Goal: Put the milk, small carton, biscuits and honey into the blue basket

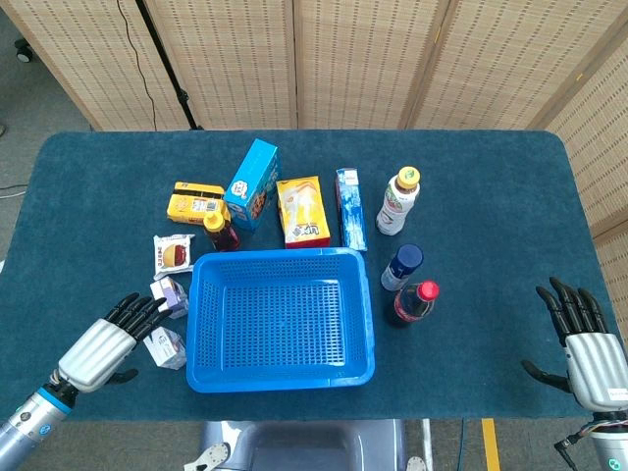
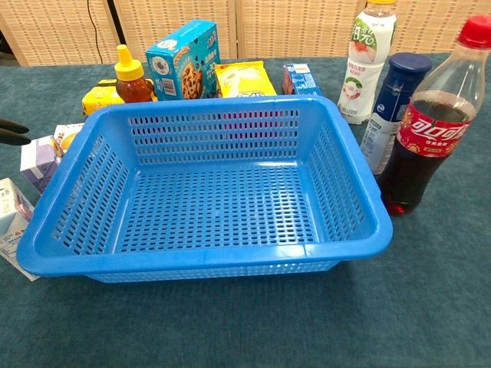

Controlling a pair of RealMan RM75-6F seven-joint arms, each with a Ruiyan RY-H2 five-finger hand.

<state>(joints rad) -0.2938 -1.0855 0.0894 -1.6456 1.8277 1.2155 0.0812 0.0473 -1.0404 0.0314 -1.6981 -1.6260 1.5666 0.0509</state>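
Your left hand point(image 1: 98, 350) is spread and empty, fingertips seemingly just short of the small cartons point(image 1: 165, 346) left of the blue basket point(image 1: 282, 377), your right hand point(image 1: 589, 358) likewise splayed far right, over the dark-blue table point(image 1: 88, 206), screens point(image 1: 343, 59) behind.

The counter point(image 1: 491, 177) wears a matt, napped teal cloth, while the blue basket point(image 1: 281, 377) is glossy moulded plastic, perforated all over. Both hands show silvery metal-looking backs with matt black fingers point(image 1: 137, 310), and behind stand screens point(image 1: 235, 59) of woven, straw-coloured cane in pale wooden frames.
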